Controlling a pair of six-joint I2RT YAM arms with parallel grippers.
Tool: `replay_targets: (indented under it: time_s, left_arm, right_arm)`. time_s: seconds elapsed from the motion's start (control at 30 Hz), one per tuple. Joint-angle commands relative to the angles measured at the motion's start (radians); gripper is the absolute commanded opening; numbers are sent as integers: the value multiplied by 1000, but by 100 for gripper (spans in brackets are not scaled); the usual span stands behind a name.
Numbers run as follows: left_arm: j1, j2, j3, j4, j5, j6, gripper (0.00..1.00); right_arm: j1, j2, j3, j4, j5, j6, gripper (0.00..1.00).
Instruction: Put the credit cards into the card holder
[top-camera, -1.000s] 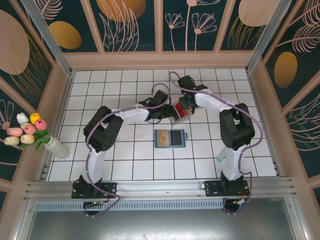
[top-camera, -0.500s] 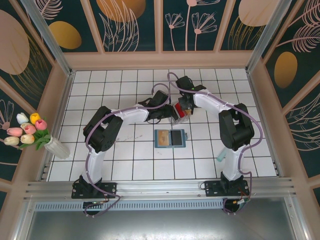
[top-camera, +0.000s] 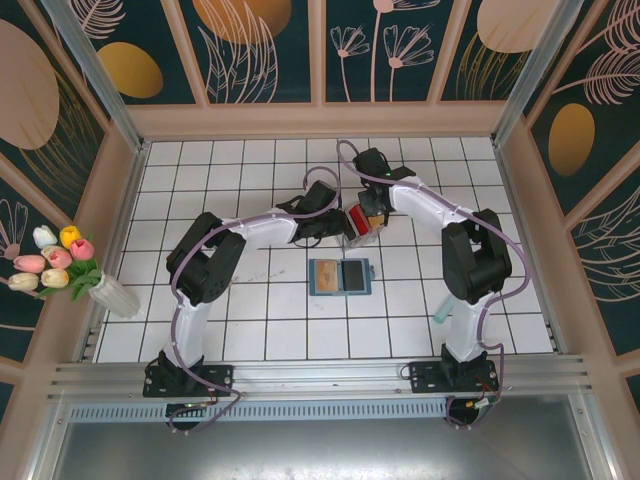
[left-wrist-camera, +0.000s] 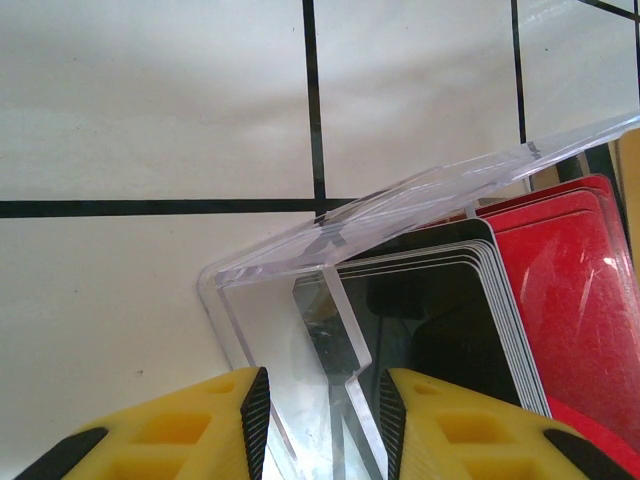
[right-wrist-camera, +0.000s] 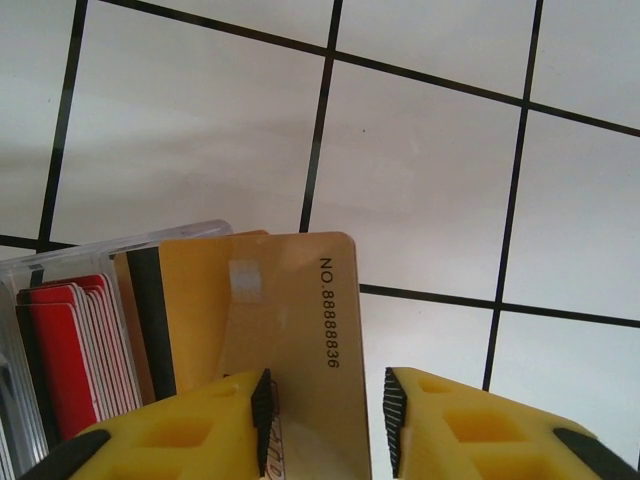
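left gripper (left-wrist-camera: 325, 410) straddles the clear rack (left-wrist-camera: 420, 195) end, right gripper (right-wrist-camera: 328, 410) straddles the tan card (right-wrist-camera: 290, 300), grip on either unclear

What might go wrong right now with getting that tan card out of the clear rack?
The tan card sits askew between the fingers of the right hand, so it may slip or twist. The red cards in the same rack could get dragged out too. The clear rack, held by the left hand, might tip.
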Motion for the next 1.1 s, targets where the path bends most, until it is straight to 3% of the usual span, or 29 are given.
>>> replay_targets:
  time_s: [0.0,0.23,0.57,1.07]
  left_arm:
    - [17,-1,-29,-133,-60,28,37]
    - [18,-4,-34,-132,-59,30,37]
    - [18,-5,-31,-132,-60,30,37]
    - [17,-14,-29,-126,-55,29,39]
  right_arm:
    - [-2,-31,20,-33,-4,-8,33]
    - [-2,-33,14,-24,-36,-6,28]
    - [-3,-66,21,-26,1,12,14]
    - [-1,-122,7,-16,-146,70,6]
